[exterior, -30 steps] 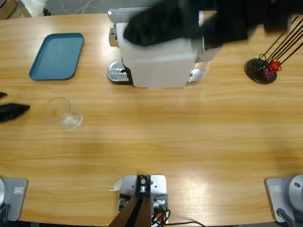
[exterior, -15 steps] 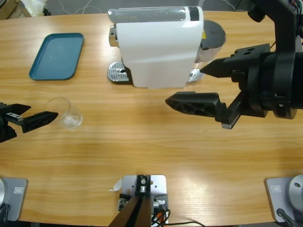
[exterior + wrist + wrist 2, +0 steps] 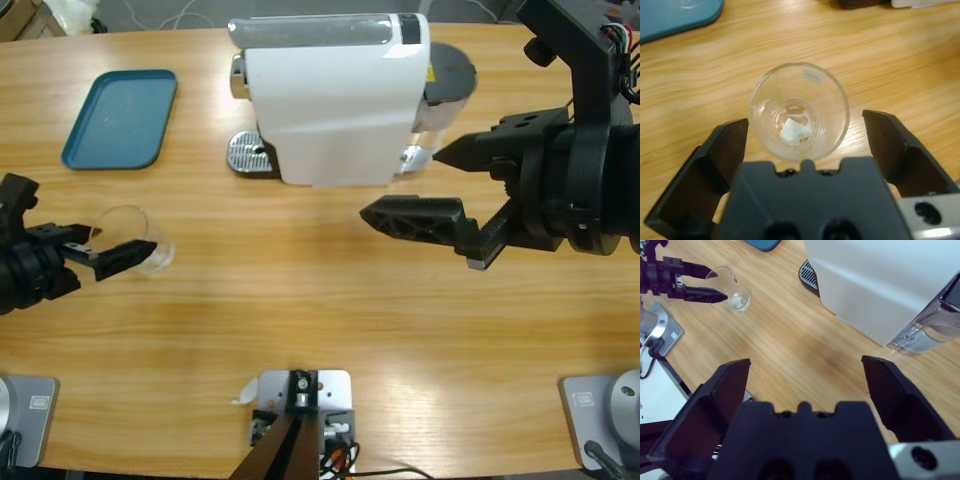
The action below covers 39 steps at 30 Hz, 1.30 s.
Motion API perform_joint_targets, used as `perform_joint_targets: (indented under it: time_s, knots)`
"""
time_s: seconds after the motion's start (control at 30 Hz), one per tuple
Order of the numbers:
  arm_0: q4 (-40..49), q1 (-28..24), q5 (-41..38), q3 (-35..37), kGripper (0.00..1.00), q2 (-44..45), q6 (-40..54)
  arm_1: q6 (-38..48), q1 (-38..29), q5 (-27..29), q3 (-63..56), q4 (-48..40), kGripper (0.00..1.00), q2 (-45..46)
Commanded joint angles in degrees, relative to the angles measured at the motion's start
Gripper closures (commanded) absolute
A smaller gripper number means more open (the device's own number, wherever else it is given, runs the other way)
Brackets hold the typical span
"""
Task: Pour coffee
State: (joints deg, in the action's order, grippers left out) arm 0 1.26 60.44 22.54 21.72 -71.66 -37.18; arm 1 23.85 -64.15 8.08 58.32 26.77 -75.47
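A clear glass tumbler (image 3: 137, 241) stands upright on the wooden table at the left. My left gripper (image 3: 120, 240) is open, with one jaw on each side of the glass (image 3: 799, 111), and neither jaw visibly touches it. My right gripper (image 3: 400, 183) hangs open in the air just right of the white coffee machine (image 3: 335, 100), holding nothing. In the right wrist view the right gripper (image 3: 805, 364) looks down at bare table, with the glass (image 3: 735, 287) and the left gripper (image 3: 715, 282) far off. The coffee is out of view.
The coffee machine's metal drip tray (image 3: 250, 153) juts out on its left side. Its clear water tank (image 3: 930, 332) is on the side nearer my right gripper. A blue tray (image 3: 120, 117) lies at the back left. The table's front half is bare wood.
My left gripper has advanced to the right until its jaws flank the glass. The right arm swung down from over the machine to its right side, then barely moved.
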Motion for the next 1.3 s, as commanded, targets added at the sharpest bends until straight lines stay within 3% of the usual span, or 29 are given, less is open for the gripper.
perform_joint_targets:
  time_s: [0.03,0.17,0.23,0.3,0.47,0.5,0.8,0.93,1.13,1.3]
  knots:
    - [-5.44,0.74,2.45,-2.03,0.004,-8.06,-0.84,0.76,-0.69,-0.12,-2.3,-0.66,0.0,-1.35]
    - [-5.65,0.74,2.86,-2.05,0.011,-9.43,-0.33,0.76,-0.68,-0.17,-2.74,-0.66,0.0,-1.35]
    - [-5.65,0.67,2.86,-2.12,0.069,-11.14,-0.33,0.76,-0.69,-0.33,-2.94,-0.75,0.0,-1.35]
    - [-5.81,0.68,2.86,-2.17,0.243,-12.88,-0.67,0.78,-0.66,-0.43,-2.95,-0.84,0.0,-1.35]
    - [-7.15,0.72,4.28,-3.36,0.844,-13.62,-1.76,1.18,-0.71,-0.27,-3.2,-1.1,0.0,-1.26]
    - [-7.15,0.65,4.46,-3.35,0.887,-13.6,-1.76,1.25,-0.68,-0.26,-3.22,-1.1,0.0,-1.26]
    - [-7.25,0.74,5.48,-3.54,0.892,-8.87,0.42,1.29,-0.66,-0.19,-3.73,-1.61,0.0,-1.31]
    - [-7.38,-0.11,1.24,-1.2,0.892,-2.31,10.46,1.41,-0.69,-0.06,-4.31,-2.39,0.0,-1.79]
    - [-7.5,-15.37,-18.46,4.3,0.892,0.97,36.67,1.64,-0.66,0.01,-5.31,-4.76,0.0,-2.66]
    - [-6.73,-23.08,-31.0,10.21,0.892,-6.04,45.98,0.06,-0.64,1.03,-3.22,-2.12,0.0,-0.12]
